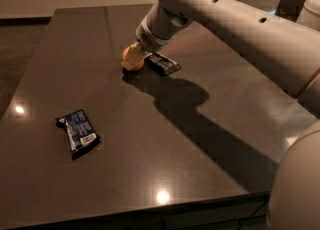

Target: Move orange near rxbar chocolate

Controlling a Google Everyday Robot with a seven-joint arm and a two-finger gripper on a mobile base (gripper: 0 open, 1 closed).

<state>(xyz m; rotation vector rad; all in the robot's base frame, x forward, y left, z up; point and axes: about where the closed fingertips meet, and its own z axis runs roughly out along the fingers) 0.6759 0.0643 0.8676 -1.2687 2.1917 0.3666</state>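
Note:
The orange (130, 59) is a small round fruit at the end of my arm, at the far middle of the dark table (150, 139). My gripper (136, 52) comes down on it from the upper right and is just starting to open around it; the arm's wrist hides most of the gripper. The orange sits at or just above the tabletop, with its shadow right beneath it. The rxbar chocolate (162, 64), a slim shiny black bar, lies flat just to the right of the orange, almost touching it.
A wider dark blue packet with a white label (78, 131) lies at the near left of the table. My arm's large shadow (200, 119) runs across the table's right half. The table's front edge (150, 211) is close to the bottom of the view.

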